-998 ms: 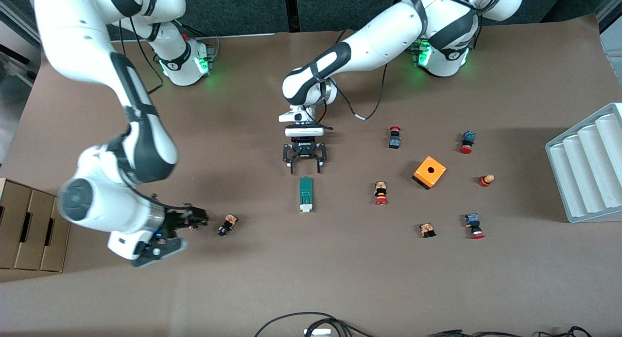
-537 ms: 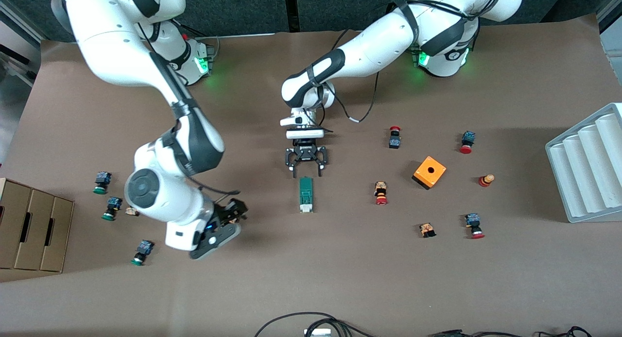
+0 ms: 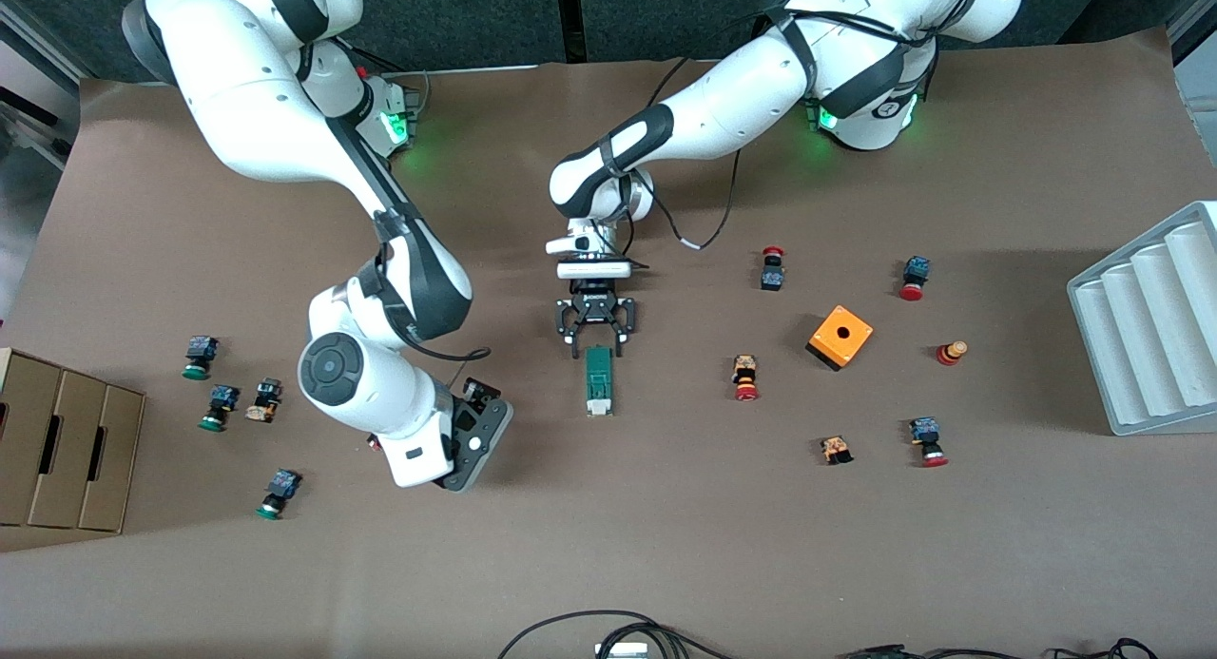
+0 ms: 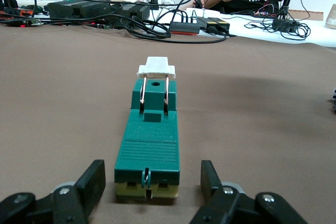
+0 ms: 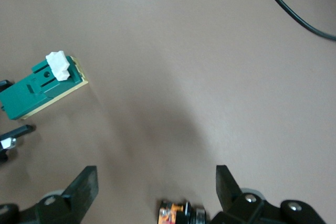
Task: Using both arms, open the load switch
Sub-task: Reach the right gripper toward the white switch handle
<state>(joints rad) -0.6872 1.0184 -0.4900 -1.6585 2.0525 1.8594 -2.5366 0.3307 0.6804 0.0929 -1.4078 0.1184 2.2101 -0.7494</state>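
Observation:
The load switch (image 3: pixel 598 378) is a narrow green block lying flat at mid-table, its white sliding piece (image 3: pixel 598 407) at the end nearer the front camera. My left gripper (image 3: pixel 597 351) sits low at the switch's other end. In the left wrist view its fingers (image 4: pixel 97 177) flank the load switch (image 4: pixel 149 140) with a gap on each side, so it is open. My right gripper (image 3: pixel 478 397) hangs open beside the switch, toward the right arm's end. The right wrist view shows the load switch (image 5: pixel 39 90) off to one side of the right gripper (image 5: pixel 155 182).
A small orange-and-black button (image 5: pixel 181 214) lies under the right gripper. An orange cube (image 3: pixel 840 337) and red-capped buttons (image 3: pixel 746 377) lie toward the left arm's end, before a grey ribbed tray (image 3: pixel 1150 326). Green-capped buttons (image 3: pixel 198 357) and cardboard boxes (image 3: pixel 62 450) are at the right arm's end.
The right arm has swung from its end of the table toward the switch. The left gripper has moved down onto the switch's end and its fingers have narrowed around it.

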